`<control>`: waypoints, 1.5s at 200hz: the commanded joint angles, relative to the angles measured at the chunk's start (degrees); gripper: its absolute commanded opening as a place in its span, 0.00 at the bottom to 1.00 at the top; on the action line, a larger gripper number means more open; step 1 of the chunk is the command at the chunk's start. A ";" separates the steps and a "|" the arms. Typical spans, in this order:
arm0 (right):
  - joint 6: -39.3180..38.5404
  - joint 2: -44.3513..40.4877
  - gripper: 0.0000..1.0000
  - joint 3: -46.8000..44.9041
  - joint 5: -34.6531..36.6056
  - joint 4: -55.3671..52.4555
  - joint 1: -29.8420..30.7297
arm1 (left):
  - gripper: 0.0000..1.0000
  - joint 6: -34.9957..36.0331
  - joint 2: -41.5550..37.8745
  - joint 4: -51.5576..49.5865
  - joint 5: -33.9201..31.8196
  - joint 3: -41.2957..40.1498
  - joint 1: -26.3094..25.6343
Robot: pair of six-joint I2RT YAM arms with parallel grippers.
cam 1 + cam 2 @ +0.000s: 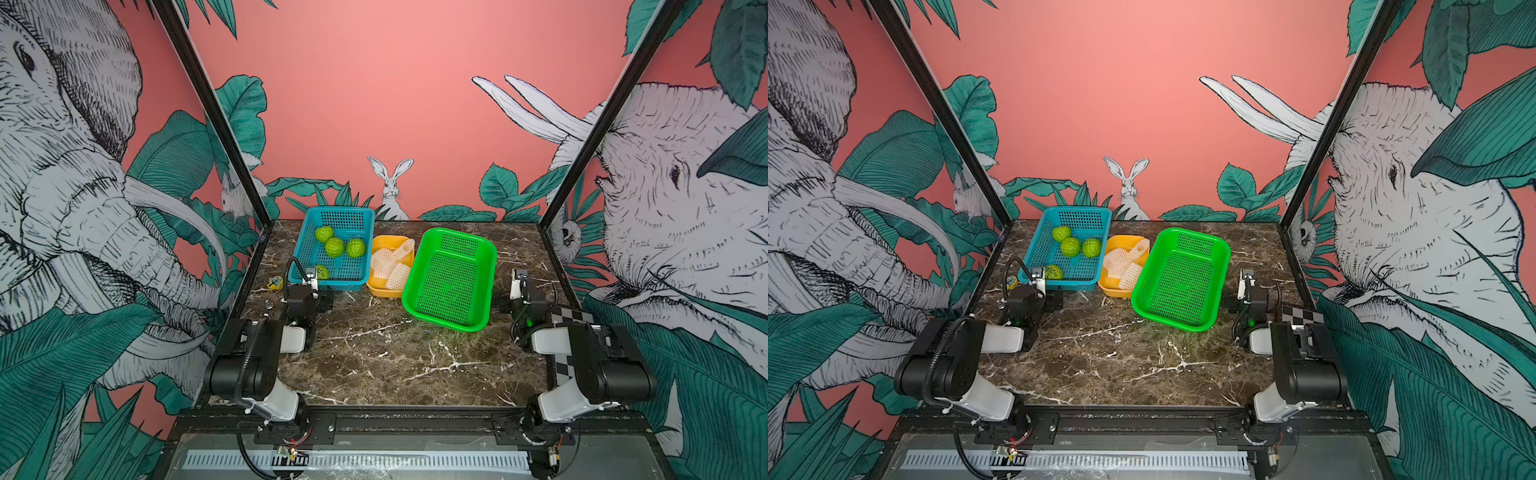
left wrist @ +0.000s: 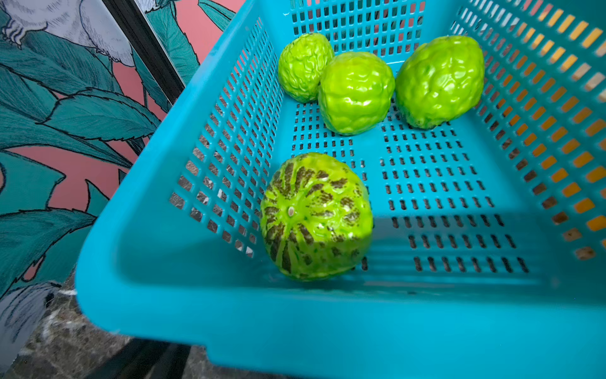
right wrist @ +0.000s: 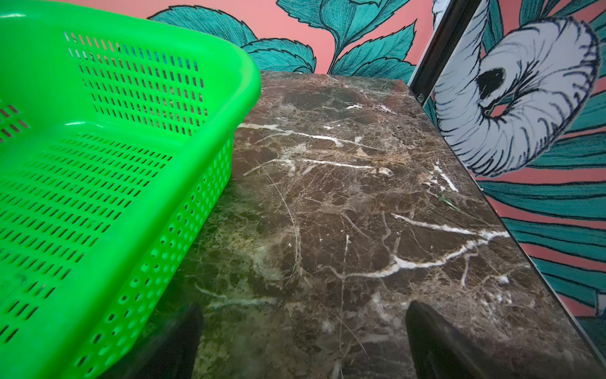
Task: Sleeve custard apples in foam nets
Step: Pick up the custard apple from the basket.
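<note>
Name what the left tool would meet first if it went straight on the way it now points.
Most likely the near wall of the blue basket; if it clears the rim, the nearest custard apple. Height is unclear.

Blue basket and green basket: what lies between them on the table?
A yellow tray holding the foam nets lies between the blue basket and the green basket; both top views show it.

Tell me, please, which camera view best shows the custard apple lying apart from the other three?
The left wrist view: the lone custard apple sits large in the blue basket, its dark-streaked stem end facing the camera. Both top views show it small, partly hidden behind the left arm. The right wrist view misses it.
</note>
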 commanded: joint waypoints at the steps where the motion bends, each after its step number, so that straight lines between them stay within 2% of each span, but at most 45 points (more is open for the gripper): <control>1: -0.22 0.41 0.99 0.62 -0.87 2.70 0.30 | 1.00 0.53 -0.24 2.40 -0.42 0.85 0.29; 163: -0.14 0.37 0.99 0.60 -1.16 2.67 0.26 | 1.00 0.28 -0.22 1.95 0.67 1.02 0.93; 204: 1.11 -2.67 0.99 -2.24 3.00 5.89 0.26 | 1.00 0.75 -2.39 3.23 1.58 -0.47 0.87; 226: 1.74 -7.06 0.99 -1.61 5.55 0.75 0.21 | 1.00 0.68 -7.71 0.93 1.42 -1.85 0.76; 263: 4.48 -16.74 0.99 1.22 11.20 -9.91 0.39 | 0.99 -3.72 -18.44 -16.99 0.72 0.84 0.62; 276: 7.08 -20.12 0.99 3.85 12.72 -16.70 0.53 | 0.99 -5.69 -20.74 -19.90 1.19 1.13 0.50; 300: 12.03 -24.77 0.98 13.22 12.55 -35.74 1.88 | 0.99 -7.44 -25.75 -29.03 0.29 3.31 -0.47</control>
